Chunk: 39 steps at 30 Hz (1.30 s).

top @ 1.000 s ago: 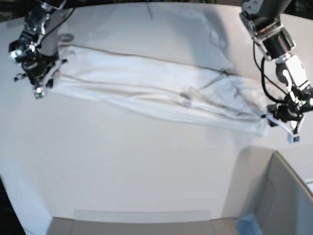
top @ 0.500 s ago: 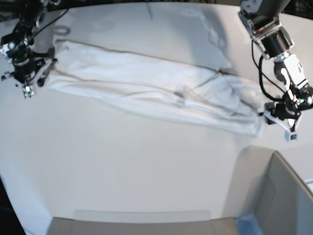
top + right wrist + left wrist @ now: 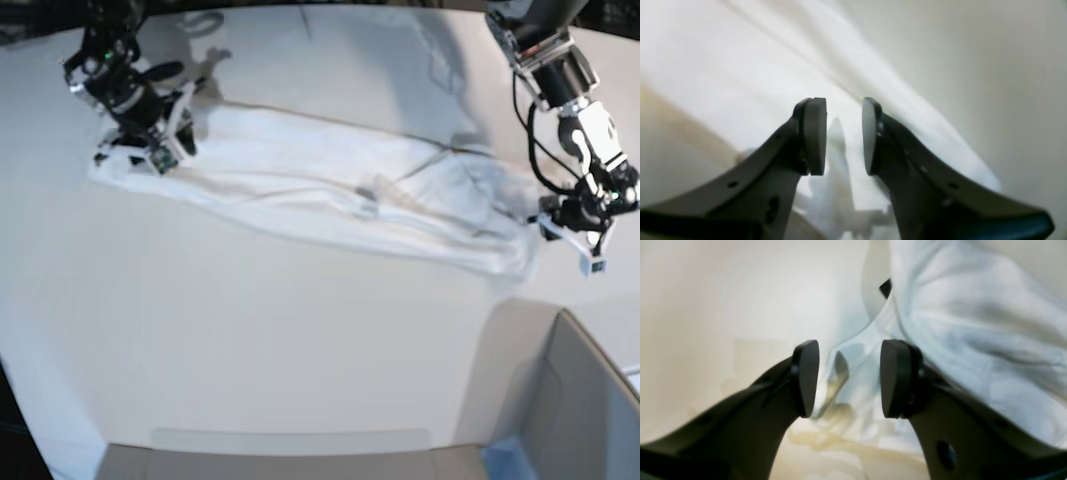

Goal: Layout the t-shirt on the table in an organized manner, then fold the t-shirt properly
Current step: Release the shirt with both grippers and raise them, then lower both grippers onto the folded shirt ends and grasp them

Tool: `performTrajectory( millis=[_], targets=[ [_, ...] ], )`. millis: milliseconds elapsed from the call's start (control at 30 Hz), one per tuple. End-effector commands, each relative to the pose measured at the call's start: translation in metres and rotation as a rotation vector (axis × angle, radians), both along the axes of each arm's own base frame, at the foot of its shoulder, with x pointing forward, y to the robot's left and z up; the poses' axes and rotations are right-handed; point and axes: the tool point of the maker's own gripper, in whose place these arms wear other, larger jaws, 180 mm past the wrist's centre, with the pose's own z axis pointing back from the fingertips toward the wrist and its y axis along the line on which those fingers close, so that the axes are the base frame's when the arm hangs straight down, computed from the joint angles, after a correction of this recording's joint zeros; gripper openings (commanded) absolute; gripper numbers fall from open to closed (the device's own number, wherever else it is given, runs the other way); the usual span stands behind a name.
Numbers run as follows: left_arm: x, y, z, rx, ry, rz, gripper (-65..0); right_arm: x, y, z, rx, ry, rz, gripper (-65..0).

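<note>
White cloth t-shirt (image 3: 330,200) lies as a rumpled band on white table (image 3: 250,350). Left gripper (image 3: 848,380), right gripper (image 3: 843,136) both open, empty. Risk: regrasp pinches stacked layers, bunching the cloth.

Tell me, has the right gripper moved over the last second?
Yes. In the base view the right gripper has shifted toward image right and up, from off the t-shirt's left end to over it, judged against the table's far curved edge.

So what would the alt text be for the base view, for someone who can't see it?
A white t-shirt lies stretched in a long, wrinkled band across a white table. The right gripper hangs over one end, the left gripper is at the other, both open. A grey bin sits nearby.
</note>
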Motion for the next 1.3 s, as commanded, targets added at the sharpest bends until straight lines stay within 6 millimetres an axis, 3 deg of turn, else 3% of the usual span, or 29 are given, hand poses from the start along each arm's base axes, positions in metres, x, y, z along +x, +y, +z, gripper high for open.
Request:
performTrajectory(
  millis=[0,67,300,400,567,700,800,1000,1100,1267],
  targets=[
    [0.014,0.005,0.018,0.018,-0.062,0.001,-34.7,0.004,-0.002,0.008,-0.024,-0.030,0.021,-46.4],
    [0.014,0.001,0.016,0.007,-0.062,-0.001,-34.7,0.003,0.001,0.005,-0.018,-0.019,0.031,-46.4],
    [0.007,-0.002,0.009,0.005,-0.042,-0.006,-34.7,-0.005,-0.016,-0.021,-0.062,0.095,0.005,-46.4],
    [0.003,-0.003,0.021,0.037,-0.045,-0.018,-34.7,-0.009,-0.020,-0.040,-0.058,0.149,-0.007,-46.4],
    [-0.004,-0.020,0.053,0.098,-0.113,-0.048,-34.7,-0.009,-0.042,-0.078,-0.147,0.266,-0.042,-46.4],
    [-0.016,-0.022,0.047,0.107,-0.094,-0.054,-34.7,0.002,-0.051,-0.094,-0.182,0.310,-0.057,-46.4],
    [-0.025,-0.022,0.038,0.106,-0.067,-0.055,-34.7,0.023,-0.055,-0.090,-0.183,0.289,-0.067,-46.4],
    [-0.033,-0.022,0.031,0.106,-0.042,-0.056,-34.7,0.082,-0.073,-0.066,-0.223,0.216,-0.094,-46.4],
    [-0.035,-0.024,0.029,0.103,-0.034,-0.062,-34.7,0.101,-0.081,-0.061,-0.263,0.214,-0.106,-46.4],
    [-0.038,-0.063,0.010,0.120,0.047,-0.237,-34.7,0.111,-0.086,-0.060,-0.288,0.222,-0.112,-46.4]
  ],
)
